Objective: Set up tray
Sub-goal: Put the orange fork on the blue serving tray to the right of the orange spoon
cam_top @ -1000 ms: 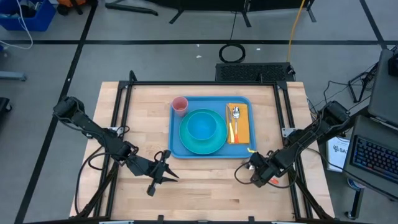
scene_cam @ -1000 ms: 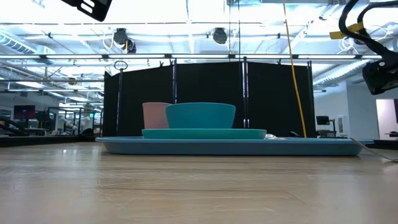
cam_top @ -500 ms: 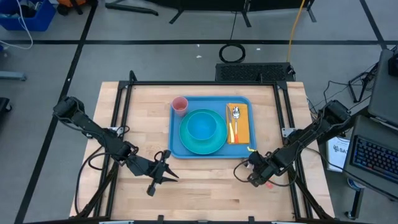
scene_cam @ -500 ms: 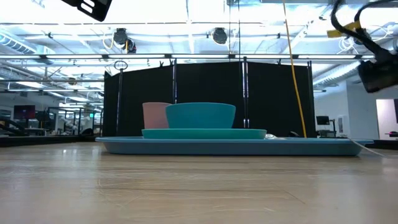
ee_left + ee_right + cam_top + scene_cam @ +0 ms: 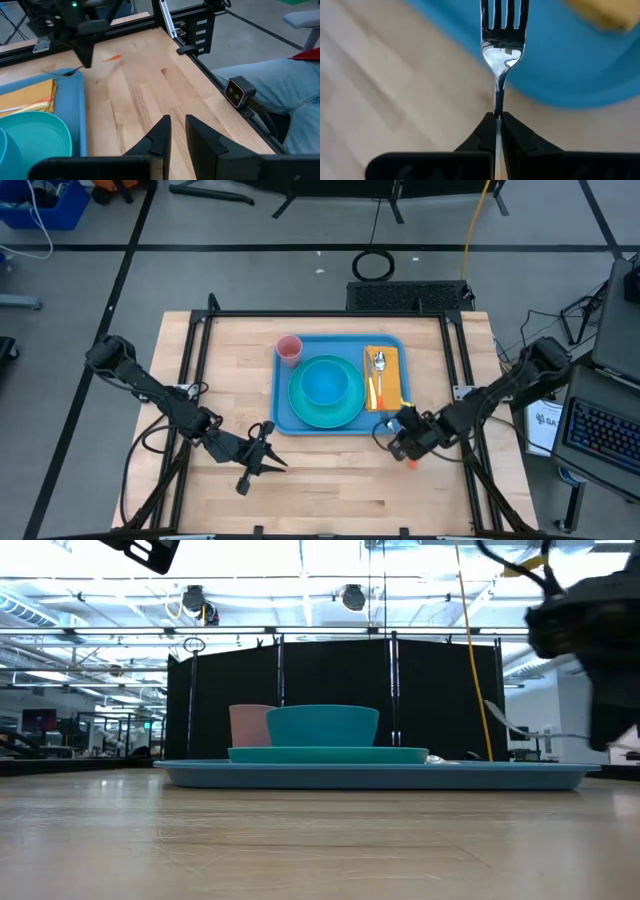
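Blue tray (image 5: 285, 418) lies mid-table, carrying a turquoise plate (image 5: 325, 408) with bowl (image 5: 325, 383), a pink cup (image 5: 289, 348) and an orange napkin (image 5: 384, 380). My right gripper (image 5: 498, 120) pinches a silver fork (image 5: 503, 37) (tines toward the tray) at the tray's near right corner. My left gripper (image 5: 174, 128), narrowly parted and empty, waits over bare wood

Right claw (image 5: 498, 122) clamped; left claw (image 5: 173, 127) slightly parted.

Turquoise plate (image 5: 325, 393) carries a turquoise bowl (image 5: 325, 383). Pink cup (image 5: 289, 348) just beside the plate; orange napkin (image 5: 388, 375) with spoon (image 5: 379, 362) opposite.
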Controlling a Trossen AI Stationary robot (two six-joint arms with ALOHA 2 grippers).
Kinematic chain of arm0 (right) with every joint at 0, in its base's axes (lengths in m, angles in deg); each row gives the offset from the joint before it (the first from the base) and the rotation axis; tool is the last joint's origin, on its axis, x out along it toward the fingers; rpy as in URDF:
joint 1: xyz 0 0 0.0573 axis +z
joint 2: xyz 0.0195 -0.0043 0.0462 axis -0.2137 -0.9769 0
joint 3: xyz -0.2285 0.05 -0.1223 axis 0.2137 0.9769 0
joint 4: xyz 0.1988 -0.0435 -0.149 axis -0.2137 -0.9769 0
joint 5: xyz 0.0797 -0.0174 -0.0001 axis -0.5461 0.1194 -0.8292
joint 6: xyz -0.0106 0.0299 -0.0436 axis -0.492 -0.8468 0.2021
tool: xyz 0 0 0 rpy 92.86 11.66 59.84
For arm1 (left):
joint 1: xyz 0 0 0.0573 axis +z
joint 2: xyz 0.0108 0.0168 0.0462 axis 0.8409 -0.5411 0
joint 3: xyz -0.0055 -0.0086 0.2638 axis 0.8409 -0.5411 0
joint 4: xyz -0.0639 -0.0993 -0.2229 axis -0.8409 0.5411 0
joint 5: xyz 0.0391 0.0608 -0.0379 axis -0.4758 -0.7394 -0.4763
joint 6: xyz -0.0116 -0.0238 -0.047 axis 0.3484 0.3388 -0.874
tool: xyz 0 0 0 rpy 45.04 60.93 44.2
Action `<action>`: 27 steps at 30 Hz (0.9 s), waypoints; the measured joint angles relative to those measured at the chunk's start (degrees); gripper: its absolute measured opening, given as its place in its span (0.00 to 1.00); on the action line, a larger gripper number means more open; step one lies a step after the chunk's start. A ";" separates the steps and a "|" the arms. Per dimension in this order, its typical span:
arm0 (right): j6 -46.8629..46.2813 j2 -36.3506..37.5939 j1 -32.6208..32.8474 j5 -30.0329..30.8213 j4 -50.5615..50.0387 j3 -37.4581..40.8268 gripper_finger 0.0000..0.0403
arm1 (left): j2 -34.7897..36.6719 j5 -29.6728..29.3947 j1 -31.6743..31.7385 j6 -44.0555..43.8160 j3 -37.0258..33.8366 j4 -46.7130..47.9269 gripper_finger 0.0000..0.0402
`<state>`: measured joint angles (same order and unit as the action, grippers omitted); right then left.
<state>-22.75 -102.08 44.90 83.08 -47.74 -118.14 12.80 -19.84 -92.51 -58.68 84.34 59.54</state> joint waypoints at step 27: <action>19.90 10.40 -41.13 -4.38 2.19 -0.07 0.00 | 0.00 0.02 -0.02 0.00 0.00 0.11 0.16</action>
<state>-2.86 -91.69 3.77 78.70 -45.55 -118.21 12.80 -19.81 -92.53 -58.68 84.34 59.65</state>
